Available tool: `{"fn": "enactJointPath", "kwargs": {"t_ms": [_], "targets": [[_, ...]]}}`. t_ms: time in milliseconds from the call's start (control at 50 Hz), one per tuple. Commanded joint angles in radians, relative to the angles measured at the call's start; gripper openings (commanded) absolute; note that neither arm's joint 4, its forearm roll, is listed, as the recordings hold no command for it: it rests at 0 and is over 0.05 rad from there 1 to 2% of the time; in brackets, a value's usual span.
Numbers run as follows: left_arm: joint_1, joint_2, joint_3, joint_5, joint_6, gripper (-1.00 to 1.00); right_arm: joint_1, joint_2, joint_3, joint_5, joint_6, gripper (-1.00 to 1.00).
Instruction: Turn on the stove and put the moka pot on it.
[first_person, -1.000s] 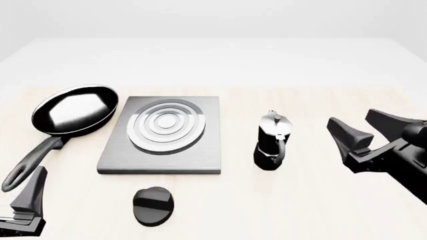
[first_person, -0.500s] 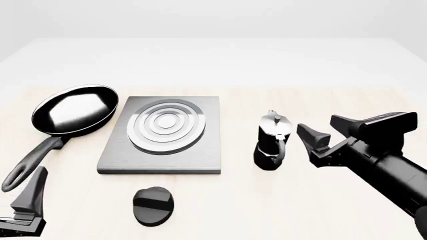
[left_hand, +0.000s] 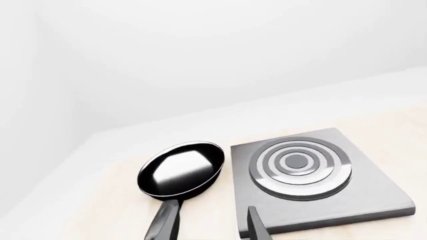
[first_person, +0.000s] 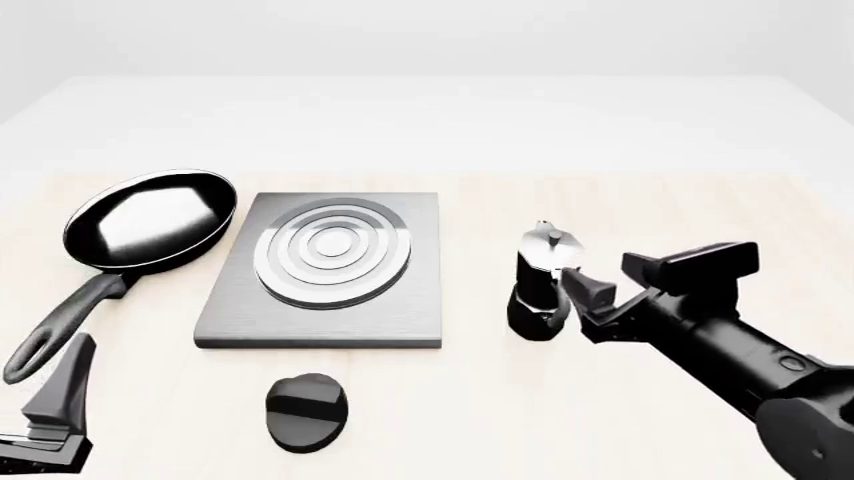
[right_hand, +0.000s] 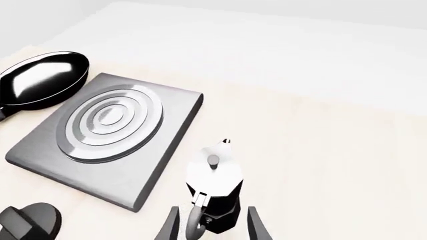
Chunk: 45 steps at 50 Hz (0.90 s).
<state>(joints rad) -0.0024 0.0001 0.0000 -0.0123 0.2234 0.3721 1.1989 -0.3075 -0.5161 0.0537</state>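
The stove (first_person: 320, 305) is a flat grey slab with a silver ring burner (first_person: 331, 250). Its black oval knob (first_person: 307, 410) lies apart, in front of it. To the right of the slab, the black moka pot (first_person: 538, 295) stands upright on the table. My right gripper (first_person: 598, 272) is open just right of the pot. In the right wrist view the moka pot (right_hand: 215, 175) and its handle lie between the gripper's (right_hand: 213, 220) spread fingers, with no visible contact. My left gripper (first_person: 56, 392) rests open at the near left, holding nothing. The left wrist view shows the stove (left_hand: 320, 200) ahead.
A black frying pan (first_person: 144, 220) sits left of the stove, its handle (first_person: 60, 325) pointing toward my left gripper. The pan (left_hand: 180, 170) also shows in the left wrist view. Bare tabletop stretches behind the stove and to the pot's right.
My right arm has swung left and lower, bringing its open fingers up to the moka pot's handle side. The pot, stove, knob, pan and left gripper have not moved.
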Motion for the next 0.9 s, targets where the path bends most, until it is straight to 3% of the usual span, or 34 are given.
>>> {"fn": "enactJointPath", "kwargs": {"t_ms": [20,320,900], "targets": [[-0.004,0.0,0.0,0.004,0.005,1.0,0.006,0.094,0.012,-0.078,0.023,1.0],[-0.005,0.0,0.0,0.012,0.006,1.0,0.007,0.189,0.023,-0.162,0.039,1.0],[-0.004,0.0,0.0,0.019,0.003,1.0,0.029,0.309,0.005,-0.235,0.057,1.0]]}}
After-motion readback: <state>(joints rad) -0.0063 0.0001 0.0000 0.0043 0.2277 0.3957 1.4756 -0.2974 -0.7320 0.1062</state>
